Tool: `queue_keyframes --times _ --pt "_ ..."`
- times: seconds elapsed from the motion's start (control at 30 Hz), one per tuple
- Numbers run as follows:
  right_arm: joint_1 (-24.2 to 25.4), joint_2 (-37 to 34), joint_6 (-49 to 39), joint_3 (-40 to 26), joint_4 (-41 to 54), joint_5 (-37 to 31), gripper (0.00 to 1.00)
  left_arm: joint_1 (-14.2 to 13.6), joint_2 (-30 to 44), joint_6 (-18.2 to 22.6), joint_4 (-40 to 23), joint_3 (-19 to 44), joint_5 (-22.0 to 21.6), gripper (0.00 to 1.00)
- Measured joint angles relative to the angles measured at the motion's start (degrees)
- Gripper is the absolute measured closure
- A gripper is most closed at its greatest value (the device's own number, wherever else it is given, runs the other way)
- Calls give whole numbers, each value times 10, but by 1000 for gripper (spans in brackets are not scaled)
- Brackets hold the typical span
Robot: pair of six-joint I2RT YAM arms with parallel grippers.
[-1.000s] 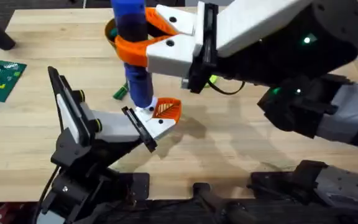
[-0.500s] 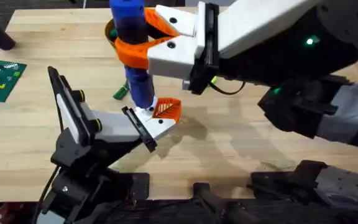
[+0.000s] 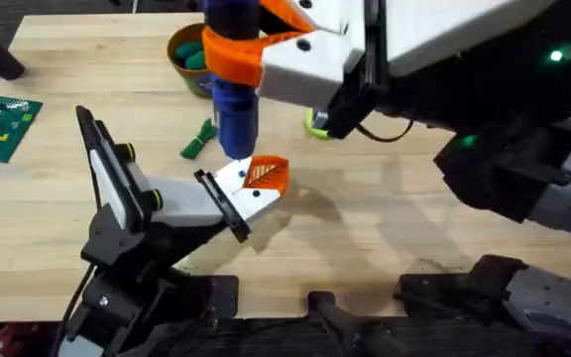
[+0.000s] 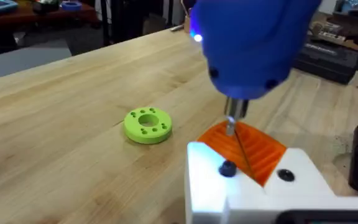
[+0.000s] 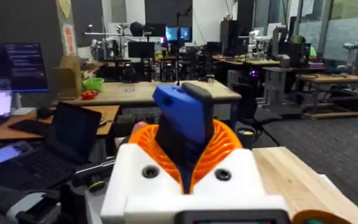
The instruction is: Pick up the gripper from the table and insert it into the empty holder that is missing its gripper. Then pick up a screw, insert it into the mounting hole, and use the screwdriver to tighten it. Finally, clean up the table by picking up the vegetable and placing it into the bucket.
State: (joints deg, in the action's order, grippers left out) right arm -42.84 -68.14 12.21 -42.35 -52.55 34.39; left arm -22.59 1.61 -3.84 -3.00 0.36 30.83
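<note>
Screwdriver [image 3: 234, 94], gripped by right claw [image 3: 251, 55], has lifted off holder [image 3: 228, 198].

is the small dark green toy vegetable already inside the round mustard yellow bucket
No, the slender dark-green toy vegetable lies on the wooden table, apart from the round mustard-yellow bucket.
</note>
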Motion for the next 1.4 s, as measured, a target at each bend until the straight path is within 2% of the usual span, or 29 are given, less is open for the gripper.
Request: queue_keyframes --times 0.27,1.4 --pt "0 0 11 2 42 17 953 0 0 0 0 0 0 986" --pt "0 -4 -2 2 36 17 953 0 0 0 0 0 0 986"
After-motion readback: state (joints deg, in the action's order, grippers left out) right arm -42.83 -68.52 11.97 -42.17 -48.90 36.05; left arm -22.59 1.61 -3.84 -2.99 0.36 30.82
